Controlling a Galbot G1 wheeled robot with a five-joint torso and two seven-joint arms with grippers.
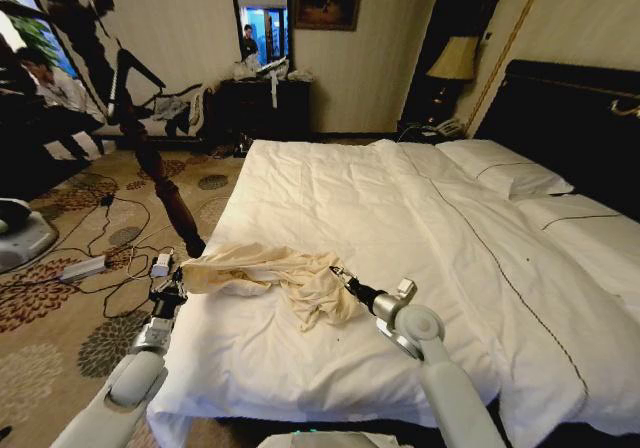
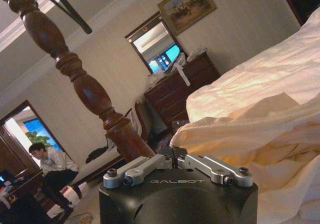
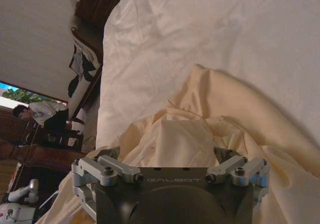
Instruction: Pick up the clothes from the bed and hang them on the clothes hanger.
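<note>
A crumpled cream garment, the clothes (image 1: 275,273), lies on the near left part of the bed (image 1: 400,208) with its white sheet. My left gripper (image 1: 180,270) is at the bed's left edge, shut on the clothes' (image 2: 260,129) left end; in the left wrist view the left gripper (image 2: 175,155) has its jaws closed together. My right gripper (image 1: 338,273) is at the garment's right end. In the right wrist view the right gripper (image 3: 165,153) stands open with the clothes (image 3: 200,129) between its fingers. The black clothes hanger (image 1: 135,68) (image 2: 65,6) hangs high by a turned wooden post (image 1: 160,178).
The wooden post (image 2: 85,84) stands close to the middle of the bed's left edge. Cables and a power strip (image 1: 85,266) lie on the patterned carpet. A dark dresser (image 1: 265,108) stands at the far wall. Pillows (image 1: 505,173) and the dark headboard (image 1: 570,108) are on the right.
</note>
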